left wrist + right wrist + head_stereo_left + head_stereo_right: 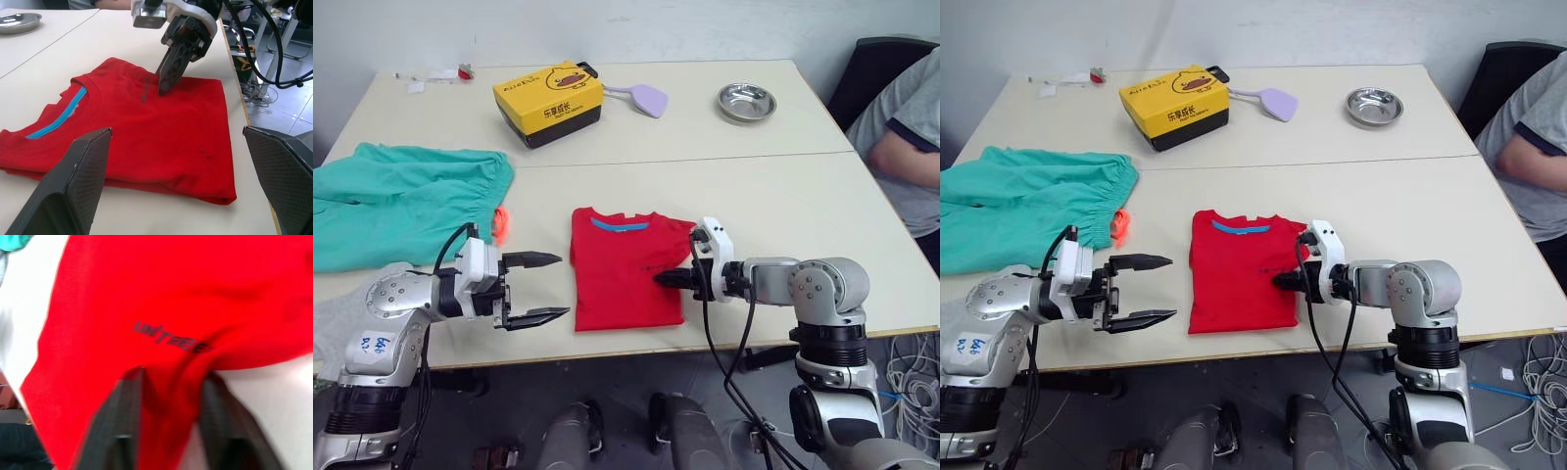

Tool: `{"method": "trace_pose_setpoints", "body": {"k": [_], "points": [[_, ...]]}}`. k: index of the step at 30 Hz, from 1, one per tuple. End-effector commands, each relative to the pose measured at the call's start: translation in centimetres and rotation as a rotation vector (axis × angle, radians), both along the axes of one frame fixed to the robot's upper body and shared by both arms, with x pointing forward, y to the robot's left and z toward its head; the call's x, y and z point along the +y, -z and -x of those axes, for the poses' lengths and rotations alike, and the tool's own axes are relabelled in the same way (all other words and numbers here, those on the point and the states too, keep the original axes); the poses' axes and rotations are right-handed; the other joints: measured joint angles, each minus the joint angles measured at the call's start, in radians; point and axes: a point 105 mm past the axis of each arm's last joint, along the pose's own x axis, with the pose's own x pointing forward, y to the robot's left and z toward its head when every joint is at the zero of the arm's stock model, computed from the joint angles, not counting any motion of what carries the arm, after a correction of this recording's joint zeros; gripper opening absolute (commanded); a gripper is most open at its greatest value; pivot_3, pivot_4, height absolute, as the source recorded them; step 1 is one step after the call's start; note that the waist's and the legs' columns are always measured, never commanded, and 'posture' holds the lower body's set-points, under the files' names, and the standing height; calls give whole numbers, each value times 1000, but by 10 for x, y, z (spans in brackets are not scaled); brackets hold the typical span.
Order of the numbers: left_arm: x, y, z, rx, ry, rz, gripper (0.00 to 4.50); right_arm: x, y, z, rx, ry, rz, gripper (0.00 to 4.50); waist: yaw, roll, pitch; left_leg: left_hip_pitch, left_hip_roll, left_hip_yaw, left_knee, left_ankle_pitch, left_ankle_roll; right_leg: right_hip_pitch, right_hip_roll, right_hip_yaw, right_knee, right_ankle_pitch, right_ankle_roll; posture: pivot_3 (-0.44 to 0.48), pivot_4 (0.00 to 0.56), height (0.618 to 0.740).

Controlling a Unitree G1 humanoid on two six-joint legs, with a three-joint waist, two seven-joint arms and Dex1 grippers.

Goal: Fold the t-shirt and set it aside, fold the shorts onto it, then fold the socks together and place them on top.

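My right gripper [668, 279] pinches the folded t-shirt [625, 269] at frame centre, jaws clenched on its right edge; collar toward the top, long axis vertical. My left gripper [548, 286] hangs released beside it.

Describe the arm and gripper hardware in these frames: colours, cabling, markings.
Both arms are silver-grey metal with rounded joint housings and black ribbed collars. Each wrist carries a white block, then two black pointed fingers: left gripper, right gripper. In the left wrist view the finger pads show a carbon-weave texture. Black cables loop from each wrist. The left arm bears handwritten blue marks.
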Motion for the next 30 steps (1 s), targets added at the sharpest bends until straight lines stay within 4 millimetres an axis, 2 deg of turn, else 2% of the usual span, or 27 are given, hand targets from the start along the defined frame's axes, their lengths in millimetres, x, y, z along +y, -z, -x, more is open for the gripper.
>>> {"method": "trace_pose_setpoints", "body": {"k": [1,5,9,13,16,21,23,26,30], "points": [[-4,-6,2,-24,26,19,4500,-4,15,10,87,-33,44,33,0,0,0,0,0,0,0,0,0,0,0,0,0,0,0,0,150,740],[-7,-4,1,-23,33,28,4500,-15,13,10,81,-22,63,33,3,0,0,0,-1,0,-1,0,0,0,0,0,-1,0,0,0,150,740],[-10,-2,0,-24,34,40,4500,-36,1,8,54,26,66,33,17,0,0,-1,-1,0,-1,0,1,0,-1,0,-1,0,0,0,150,740],[-12,-3,-3,-27,31,51,4500,-76,-11,3,19,138,104,33,35,0,0,-2,-2,0,-1,0,2,-1,-2,0,-2,0,1,0,150,740],[-13,-3,-5,-28,30,59,4500,-114,-18,2,-1,234,154,33,41,0,0,-3,-3,0,-1,0,3,-1,-3,0,-4,1,2,0,150,740],[-15,-1,-8,-25,36,60,4500,-189,-22,8,6,402,274,33,47,0,0,-3,-3,1,-2,0,5,-1,-2,0,-5,1,3,0,150,740],[-15,-2,-9,-26,36,60,4500,-211,-22,6,-4,460,306,33,48,1,0,-3,-3,2,-2,0,5,-1,-2,0,-6,1,3,0,150,740],[-16,-2,-10,-29,39,59,4500,-241,-21,0,-27,534,348,33,43,0,0,-2,-2,2,-1,0,5,-1,-1,0,-5,2,3,0,150,740],[-14,-5,-12,-35,40,53,4500,-261,-22,-6,-81,534,401,33,36,1,0,-2,-2,3,-1,2,5,-1,-1,0,-4,2,3,0,150,740]]}}
